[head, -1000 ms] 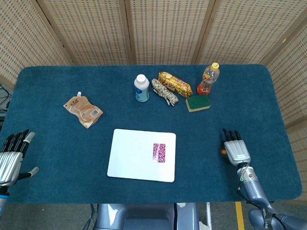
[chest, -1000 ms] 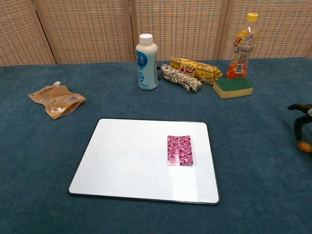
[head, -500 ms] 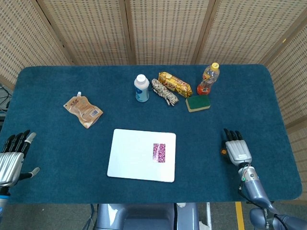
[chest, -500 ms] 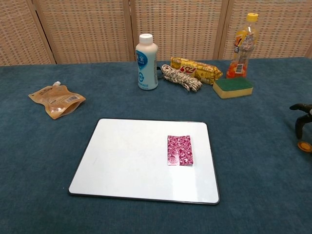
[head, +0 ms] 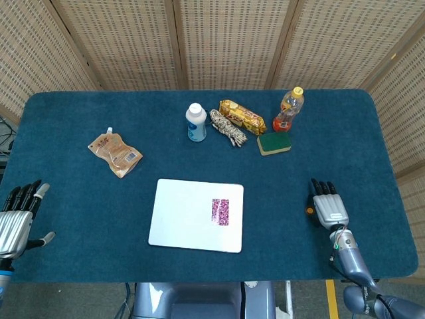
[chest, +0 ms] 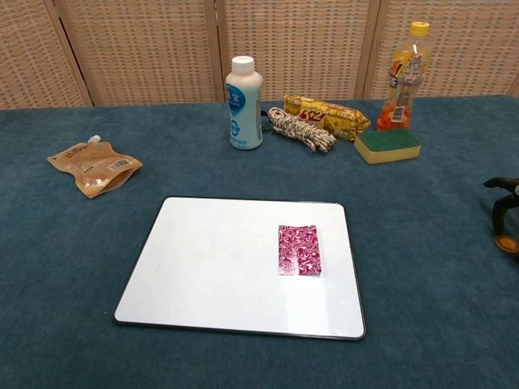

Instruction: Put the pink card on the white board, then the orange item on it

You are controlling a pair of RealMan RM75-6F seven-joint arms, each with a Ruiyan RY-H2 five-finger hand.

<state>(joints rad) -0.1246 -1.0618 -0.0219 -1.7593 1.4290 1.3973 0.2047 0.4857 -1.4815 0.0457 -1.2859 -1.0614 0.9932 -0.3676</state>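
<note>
The pink patterned card (head: pixel 220 212) (chest: pixel 299 250) lies flat on the right half of the white board (head: pixel 179 212) (chest: pixel 211 259) at the table's near middle. An orange drink bottle (head: pixel 288 110) (chest: pixel 403 77) stands upright at the back right. A tan-orange pouch (head: pixel 115 153) (chest: pixel 93 166) lies at the left. My right hand (head: pixel 329 207) (chest: pixel 504 215) rests right of the board, fingers stretched out, holding nothing; a small orange spot shows at its thumb. My left hand (head: pixel 14 222) hangs at the near left edge, fingers apart and empty.
Along the back stand a white bottle (head: pixel 195 123) (chest: pixel 244 103), a coiled rope (head: pixel 227 127) (chest: pixel 302 130), a yellow snack pack (head: pixel 242 116) (chest: pixel 326 116) and a green-yellow sponge (head: pixel 274 143) (chest: pixel 388 144). Woven screens close off the far side.
My right hand has drifted slightly toward the near right edge of the table. The card, the board and the left hand have not moved.
</note>
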